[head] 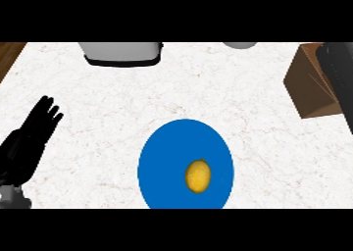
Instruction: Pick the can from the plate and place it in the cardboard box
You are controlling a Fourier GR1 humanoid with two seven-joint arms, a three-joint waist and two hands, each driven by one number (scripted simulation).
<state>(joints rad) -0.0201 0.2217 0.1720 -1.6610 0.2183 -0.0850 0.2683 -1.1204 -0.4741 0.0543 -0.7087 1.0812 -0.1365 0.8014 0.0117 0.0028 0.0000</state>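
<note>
Head view: the left hand [36, 128] rests at the lower left over the white marbled surface [100, 98], fingers straight, close together and pointing up and away, holding nothing. Its forearm enters from the lower left corner. At the right edge, a dark grey forearm [346, 78] slants down across the cardboard box [310, 86], which sits at the surface's right side. The right hand itself cannot be made out, so its finger state cannot be told. The can is not visible anywhere. The blue plate [165, 157] lies at lower centre and carries a yellow lemon-like fruit [198, 175] on its right half. At the far edge stand a grey appliance with a black base [123, 53] and a part of a grey rounded object [240, 45].
</note>
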